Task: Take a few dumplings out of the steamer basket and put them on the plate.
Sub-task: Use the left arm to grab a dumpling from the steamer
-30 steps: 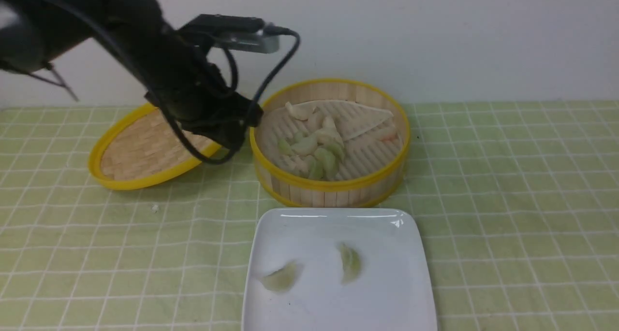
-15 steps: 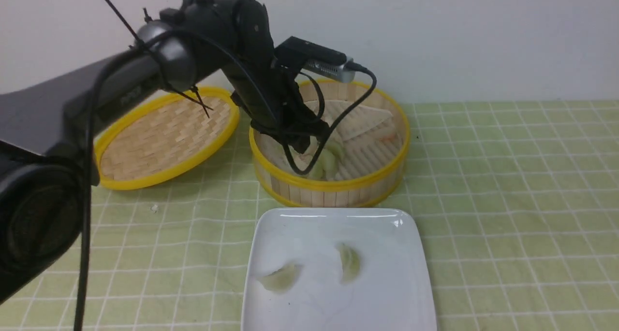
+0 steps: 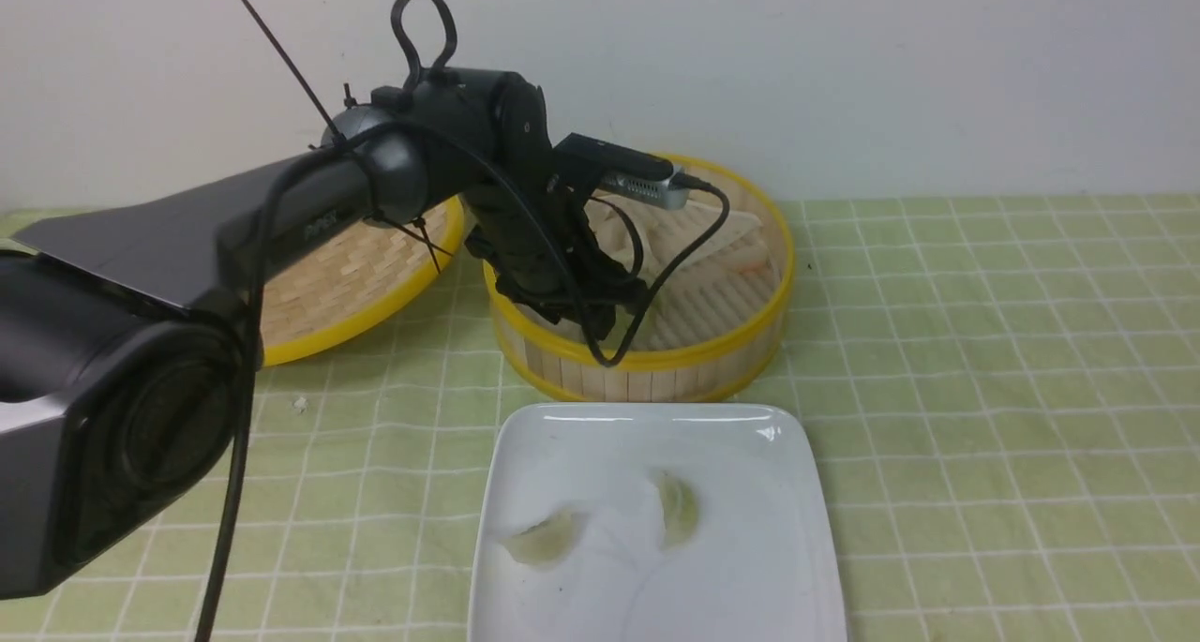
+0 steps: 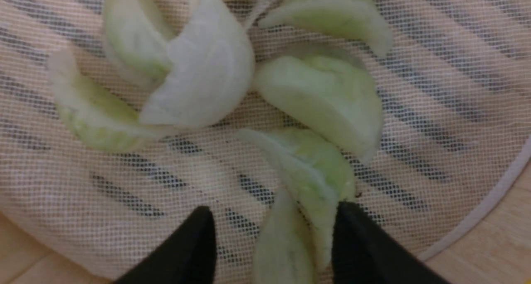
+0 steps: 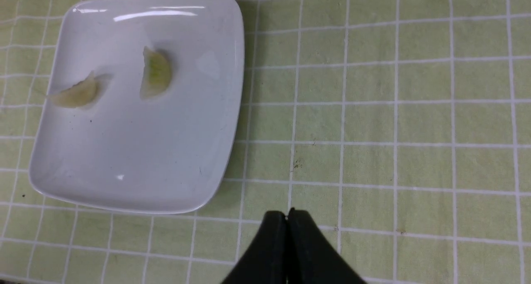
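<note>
The round bamboo steamer basket [image 3: 750, 342] stands behind the white square plate [image 3: 750, 567]. My left arm reaches down into the basket. In the left wrist view my left gripper [image 4: 274, 209] is open just over the mesh liner, straddling a pale green dumpling [image 4: 315, 172] and a whiter dumpling [image 4: 286, 251]. One fingertip [image 4: 348, 226] touches the green one, and the other stands apart. Several more dumplings [image 4: 327, 97] lie beyond. Two dumplings [image 3: 677, 506] [image 3: 544, 539] rest on the plate. My right gripper [image 5: 287, 213] is shut and empty over the cloth beside the plate [image 5: 137, 159].
The shallow woven lid [image 3: 328, 286] with a yellow rim leans to the left of the basket. A folded white liner piece [image 3: 712, 230] lies at the back of the basket. A green checked tablecloth [image 3: 984, 389] covers the table, and a wall stands close behind.
My left arm has swung right from over the lid and dropped into the basket, hiding the dumplings there in the front view. The plate and its two dumplings have not moved.
</note>
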